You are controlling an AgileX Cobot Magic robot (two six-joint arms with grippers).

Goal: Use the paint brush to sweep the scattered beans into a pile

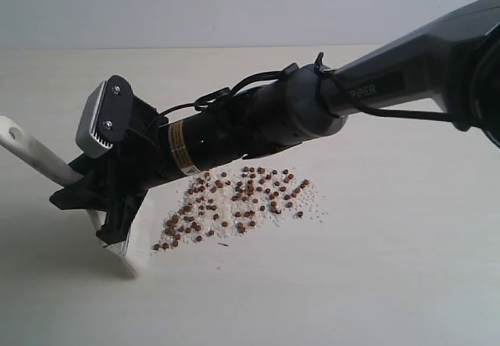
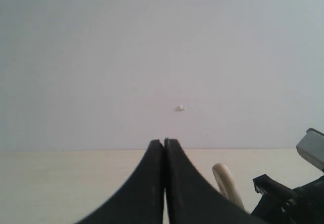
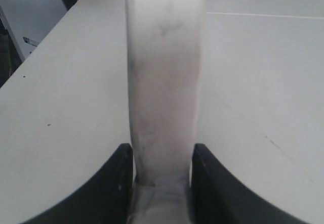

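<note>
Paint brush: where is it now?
Exterior view, lower left: the paint brush is clamped in the right gripper, bristles down on the table just left of the beans.

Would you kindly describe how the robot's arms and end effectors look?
The right arm has a grey shell with faint PiPER lettering, a black wrist bearing a yellow label, looped black cables and a grey ribbed camera module. The left end effector and right end effector are black and curved.

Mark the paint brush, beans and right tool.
paint brush (image 1: 37, 157), exterior view, on its handle.
beans (image 1: 238, 197), exterior view, middle of the scatter.
right tool (image 3: 162, 152), right wrist view, midway between its fingertips.
</note>
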